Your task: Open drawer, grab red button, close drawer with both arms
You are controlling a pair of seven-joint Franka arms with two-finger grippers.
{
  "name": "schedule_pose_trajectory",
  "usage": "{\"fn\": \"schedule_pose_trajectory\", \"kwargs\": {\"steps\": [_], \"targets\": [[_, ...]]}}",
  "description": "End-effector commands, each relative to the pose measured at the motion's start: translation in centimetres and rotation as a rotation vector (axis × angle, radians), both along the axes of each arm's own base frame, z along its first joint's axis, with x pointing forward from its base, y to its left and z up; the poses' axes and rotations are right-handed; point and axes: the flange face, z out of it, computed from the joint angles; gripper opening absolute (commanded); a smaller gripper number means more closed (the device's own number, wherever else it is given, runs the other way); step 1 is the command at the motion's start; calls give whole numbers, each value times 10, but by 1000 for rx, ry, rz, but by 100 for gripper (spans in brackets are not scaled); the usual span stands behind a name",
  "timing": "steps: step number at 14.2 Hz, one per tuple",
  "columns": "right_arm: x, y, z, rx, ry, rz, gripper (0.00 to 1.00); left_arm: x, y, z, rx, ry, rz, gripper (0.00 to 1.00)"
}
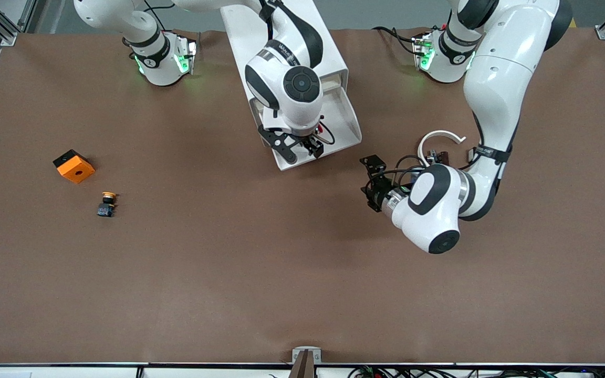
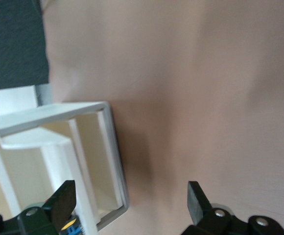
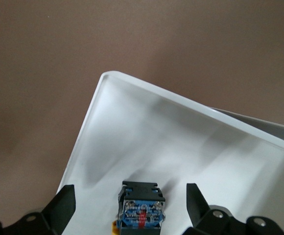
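- While the drawer [image 1: 342, 123] stands pulled out of the white cabinet [image 1: 302, 47], the right end effector [image 1: 302, 147] hangs over its tray, just inside the tray's front wall.
- In the right wrist view the right end effector [image 3: 127, 208] has its two fingers spread wide, gripping nothing, with the button [image 3: 141, 208] lying on the drawer [image 3: 147, 127] floor between them.
- Only the button's black-and-blue body shows clearly there; the cap is mostly out of sight at the picture's edge.
- From the front, a small spot of red [image 1: 323, 127] shows in the tray just beside the right end effector.
- The left end effector [image 1: 372, 181] hovers well above the bare desk [image 1: 302, 273], beside the drawer's outer corner, toward the left arm's end.
- In the left wrist view the left end effector [image 2: 130, 200] is also wide open and empty, with the cabinet's open frame [image 2: 73, 161] next to one finger [image 2: 63, 198].
- Well away from both end effectors, toward the right arm's end of the desk, sit an orange cube [image 1: 73, 166] with a hole and, near it, a yellow-orange-capped button [image 1: 106, 204].
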Motion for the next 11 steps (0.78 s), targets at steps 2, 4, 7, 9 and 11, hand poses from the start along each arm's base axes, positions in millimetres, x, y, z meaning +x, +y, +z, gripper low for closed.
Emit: {"fn": "schedule_pose_trajectory", "kwargs": {"steps": [2, 4, 7, 9, 11], "targets": [[-4, 3, 0, 16, 11, -14, 90, 21, 41, 4, 117, -121, -101, 100], [-7, 6, -1, 27, 25, -15, 89, 25, 50, 20, 139, -193, -196, 100], [-9, 11, -7, 32, 19, -8, 75, 32, 60, 28, 101, -282, -362, 100], [-10, 12, -13, 28, 21, -5, 59, 37, 67, 49, 11, -364, -532, 100], [-9, 14, -15, 36, 13, -1, 27, 41, 73, 53, -54, -402, -673, 100]]}}
